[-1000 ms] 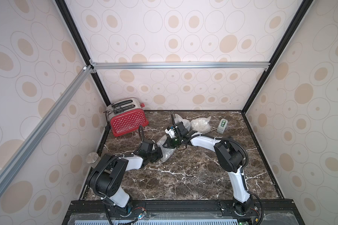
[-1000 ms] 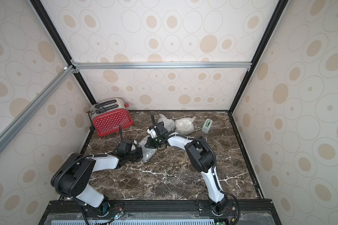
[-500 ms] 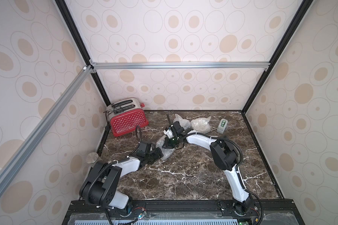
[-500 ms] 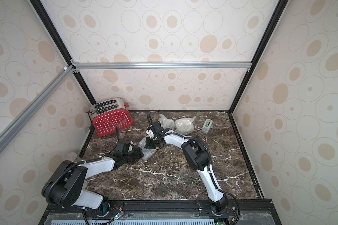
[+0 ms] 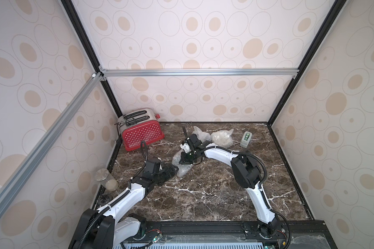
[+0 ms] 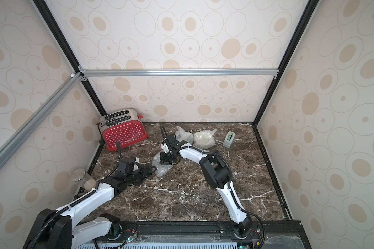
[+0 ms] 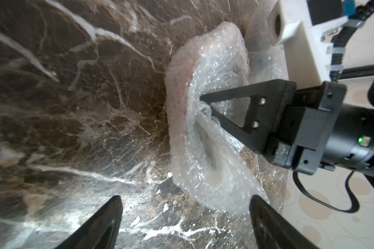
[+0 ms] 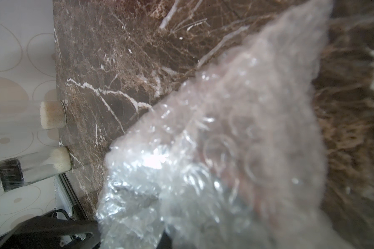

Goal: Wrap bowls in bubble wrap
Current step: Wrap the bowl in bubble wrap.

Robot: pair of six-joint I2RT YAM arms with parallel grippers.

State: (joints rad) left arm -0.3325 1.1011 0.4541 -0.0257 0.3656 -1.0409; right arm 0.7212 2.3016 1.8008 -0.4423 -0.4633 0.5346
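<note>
Left gripper (image 5: 173, 168): jaws wide open, empty, low over the table (image 5: 203, 189). The bubble wrap (image 5: 182, 171) sits mid-table, just ahead of its fingertips. The bowl (image 7: 178, 101) is only a faint rim through the plastic. Right gripper (image 5: 185, 160) reaches in from the far side, pinched shut on the top fold. Left arm is free, so I'd send it for the near flap. 2 wrapped bundles (image 5: 221, 139) sit at the back.

No legible text anywhere; tiny mark on red toaster (image 6: 125, 135) unreadable
</note>
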